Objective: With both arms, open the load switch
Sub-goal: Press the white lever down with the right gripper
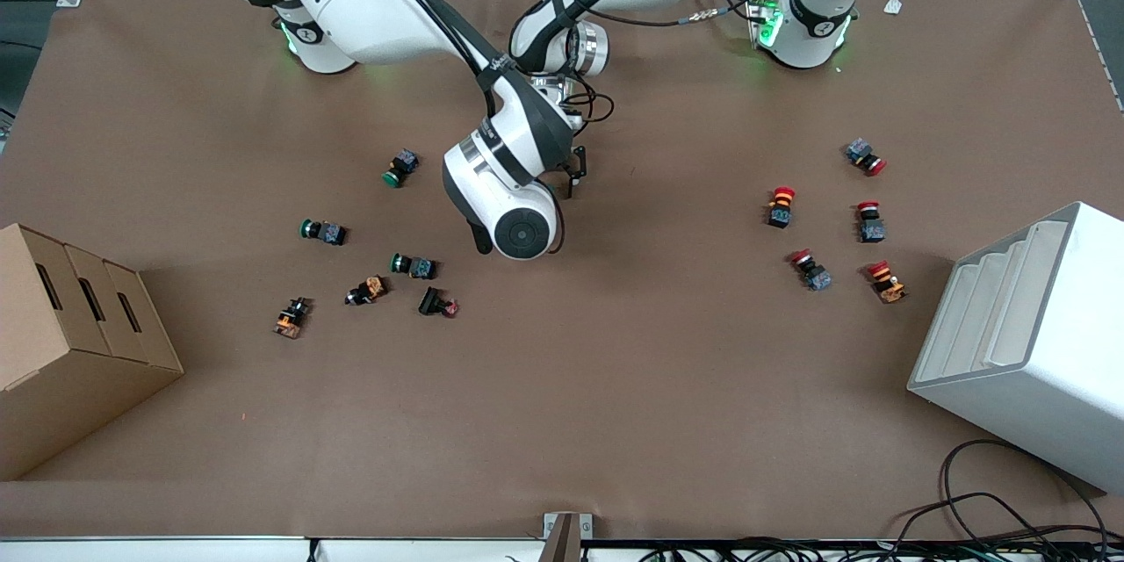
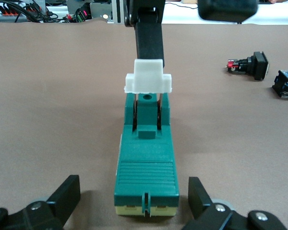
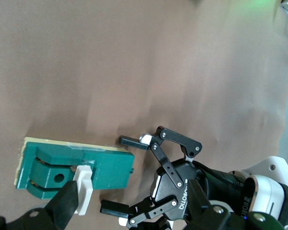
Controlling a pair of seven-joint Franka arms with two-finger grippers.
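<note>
Fingers of the left gripper stand spread on either side of the green load switch lying mid-bench; the right gripper's fingers are open near its white toggle. Brown covering spans the bench.

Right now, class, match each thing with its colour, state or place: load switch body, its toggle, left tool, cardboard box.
Column one:
1 load switch body
2 toggle
3 left tool
4 cardboard box

Column two:
A white
B open, straddling the switch's end
C at the right arm end of the table
D dark green

Pairs: 1-D, 2-A, 3-B, 4-C.
</note>
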